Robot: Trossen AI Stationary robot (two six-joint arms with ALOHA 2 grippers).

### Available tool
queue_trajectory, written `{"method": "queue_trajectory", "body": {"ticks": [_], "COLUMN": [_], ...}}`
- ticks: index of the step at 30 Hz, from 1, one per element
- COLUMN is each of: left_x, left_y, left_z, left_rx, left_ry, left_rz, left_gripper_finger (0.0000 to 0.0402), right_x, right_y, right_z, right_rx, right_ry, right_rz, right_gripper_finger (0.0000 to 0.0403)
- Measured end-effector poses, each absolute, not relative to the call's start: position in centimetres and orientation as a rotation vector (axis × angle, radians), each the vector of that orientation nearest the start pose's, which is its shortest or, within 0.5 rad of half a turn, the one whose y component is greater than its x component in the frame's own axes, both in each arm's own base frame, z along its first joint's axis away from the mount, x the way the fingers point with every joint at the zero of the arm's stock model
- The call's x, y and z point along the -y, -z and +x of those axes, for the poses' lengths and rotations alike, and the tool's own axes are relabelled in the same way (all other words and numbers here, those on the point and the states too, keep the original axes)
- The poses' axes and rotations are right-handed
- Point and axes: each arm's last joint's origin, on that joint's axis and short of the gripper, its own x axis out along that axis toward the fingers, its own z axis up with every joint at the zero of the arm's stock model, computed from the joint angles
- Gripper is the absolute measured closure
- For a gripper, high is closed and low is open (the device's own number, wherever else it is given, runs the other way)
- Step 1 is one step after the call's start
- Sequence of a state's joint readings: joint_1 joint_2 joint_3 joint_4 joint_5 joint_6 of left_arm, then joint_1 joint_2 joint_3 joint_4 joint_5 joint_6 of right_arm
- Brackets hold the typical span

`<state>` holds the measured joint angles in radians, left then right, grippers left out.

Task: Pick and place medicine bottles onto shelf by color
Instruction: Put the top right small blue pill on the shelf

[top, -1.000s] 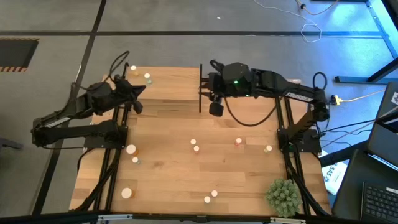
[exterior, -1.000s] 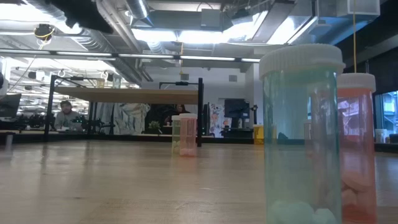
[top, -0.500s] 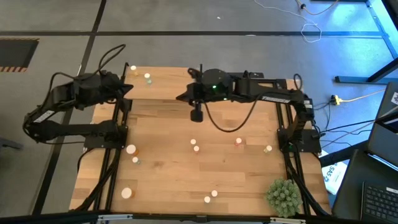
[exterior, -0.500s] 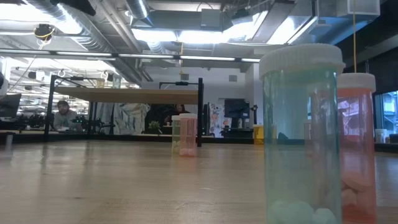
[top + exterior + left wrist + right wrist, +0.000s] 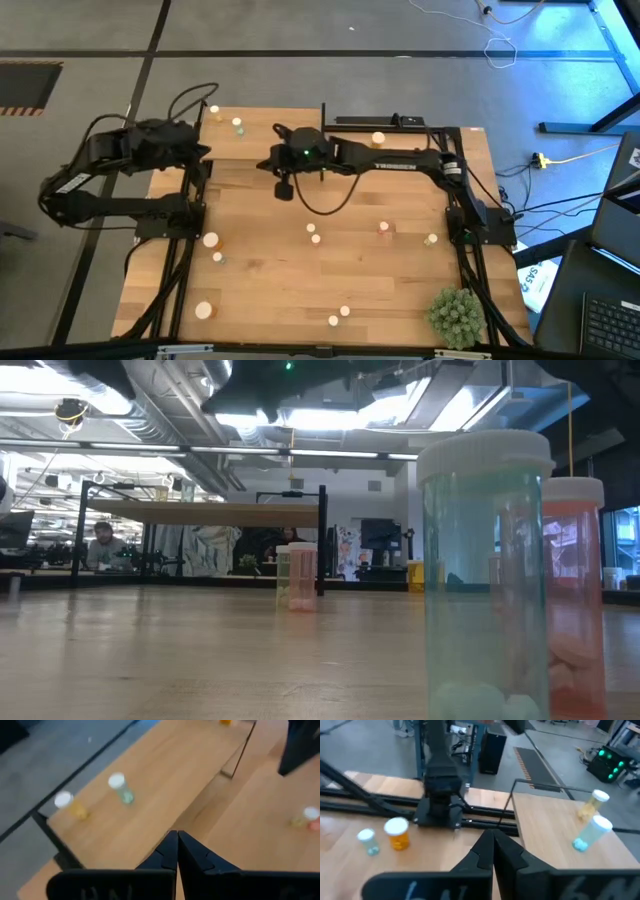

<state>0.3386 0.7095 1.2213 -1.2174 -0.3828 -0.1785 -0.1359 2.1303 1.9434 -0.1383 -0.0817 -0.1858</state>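
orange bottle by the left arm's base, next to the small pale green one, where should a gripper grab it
Grip the orange bottle around its body just under the white cap, coming down from above with the jaws level. It stands upright, and the small green bottle beside it stands apart, so one finger can probably slip between them.

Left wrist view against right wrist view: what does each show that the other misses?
Only the left wrist view shows a yellow and red bottle pair down on the table. Only the right wrist view shows the left arm's base. Both show the shelf with a yellow bottle and a green bottle.
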Motion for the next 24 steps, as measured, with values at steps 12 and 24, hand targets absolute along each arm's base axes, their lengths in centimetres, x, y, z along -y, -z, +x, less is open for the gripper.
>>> {"method": "queue_trajectory", "body": {"ticks": [12, 24], "left_x": [-4.6, -9.8], "left_y": [-34.4, -31.6], "left_z": [9.4, 13.8], "left_rx": [-0.789, -0.847], "left_ry": [-0.820, -1.082], "left_rz": [-0.263, -0.461], "left_gripper_finger": [0.0402, 0.0402], "right_x": [7.4, 5.9], "right_y": [-34.3, -42.8], "right_z": [47.5, 40.2], "right_rx": [-0.337, -0.296], "right_ry": [0.040, 0.005], "right_rz": [-0.174, -0.243], "right_gripper_finger": [0.0399, 0.0398]}}
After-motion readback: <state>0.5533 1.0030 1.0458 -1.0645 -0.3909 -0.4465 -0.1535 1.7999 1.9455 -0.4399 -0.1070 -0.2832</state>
